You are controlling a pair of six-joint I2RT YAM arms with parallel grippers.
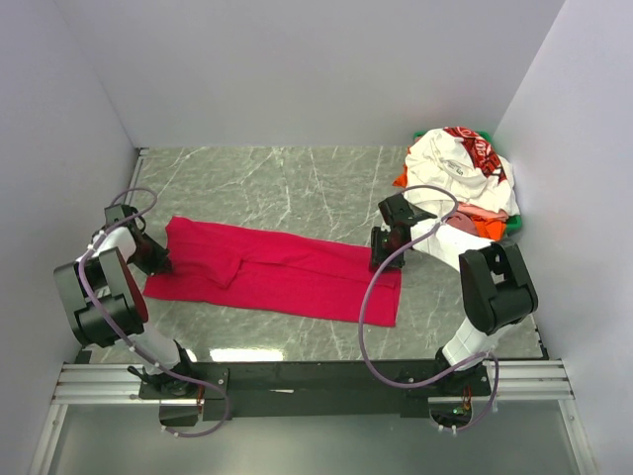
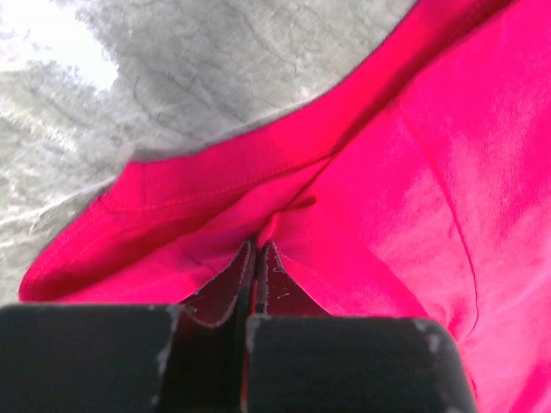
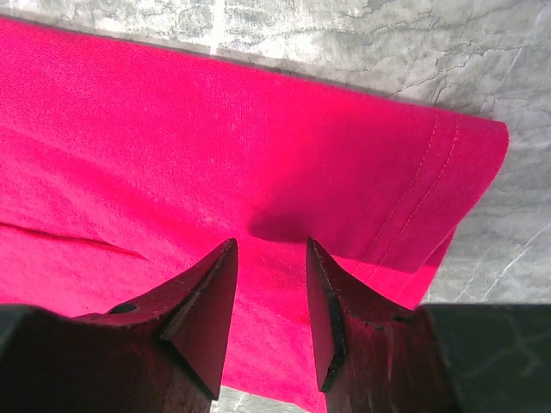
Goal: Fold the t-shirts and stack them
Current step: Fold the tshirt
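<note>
The left gripper (image 2: pixel 255 258) has its fingers pressed together, pinching a fold at the left end of the red shirt (image 1: pixel 277 272). The cloth puckers just ahead of the fingertips, and past the hem lies bare table (image 2: pixel 215 69). The right gripper (image 3: pixel 271 245) has its fingers apart and holds nothing. Its tips point down at the shirt's right end, with the stitched hem just to their right; whether they touch the cloth I cannot tell. The shirt lies flat as a long strip between the two grippers. Farther off, beyond and to the right of the right gripper, sits a heap of shirts (image 1: pixel 475 208), with a white printed one (image 1: pixel 445 163) on top.
</note>
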